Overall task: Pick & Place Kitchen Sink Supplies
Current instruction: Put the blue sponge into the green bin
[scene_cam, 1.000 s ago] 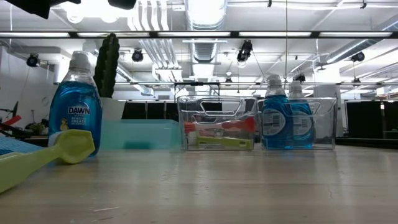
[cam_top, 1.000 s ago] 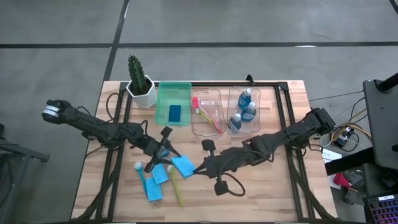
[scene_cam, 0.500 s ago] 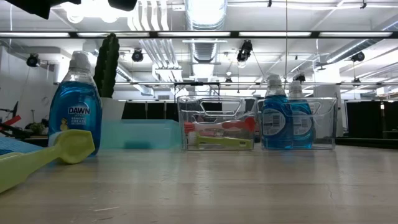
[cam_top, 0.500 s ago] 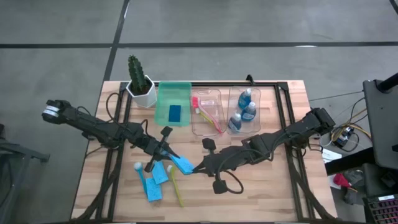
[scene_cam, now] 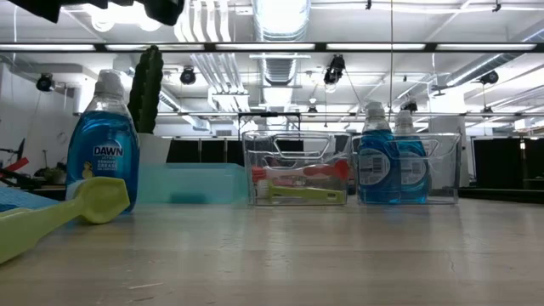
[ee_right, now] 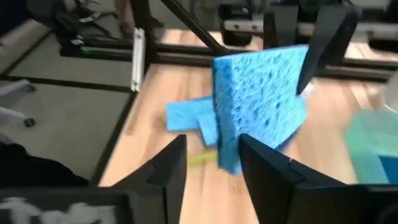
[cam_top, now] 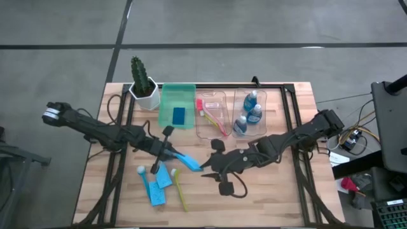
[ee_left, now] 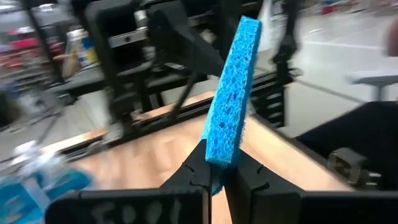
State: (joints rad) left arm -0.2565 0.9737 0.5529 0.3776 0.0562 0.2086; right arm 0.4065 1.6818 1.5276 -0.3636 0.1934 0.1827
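Note:
My left gripper (cam_top: 172, 153) is shut on a light blue sponge (cam_top: 186, 161) above the table's middle; the sponge also shows in the left wrist view (ee_left: 233, 99). My right gripper (cam_top: 205, 169) is open. Its fingers stand on either side of the sponge's other end (ee_right: 227, 152), and I cannot tell whether one touches it. A blue-liquid bottle (cam_top: 141, 170), two blue sponges (cam_top: 158, 191) and a yellow-green brush (cam_top: 180, 191) lie on the table near its front left. My left gripper pinches one short end of the sponge (ee_left: 219, 157) between its two fingers, one on each broad face. The fingers come about level from the table's left. The sponge stands on edge, sticks out past the fingertips and is clear of the table.
At the back stand a cactus in a white pot (cam_top: 144, 83), a green bin (cam_top: 177, 102) holding a dark teal sponge (cam_top: 179, 116), a clear bin (cam_top: 212, 114) with brushes, and a clear bin (cam_top: 249, 113) with blue bottles. Bare wood lies at the front right.
The sponge has passed from my right gripper to my left gripper, and has turned from broad side up to on edge. My right arm has hardly moved.

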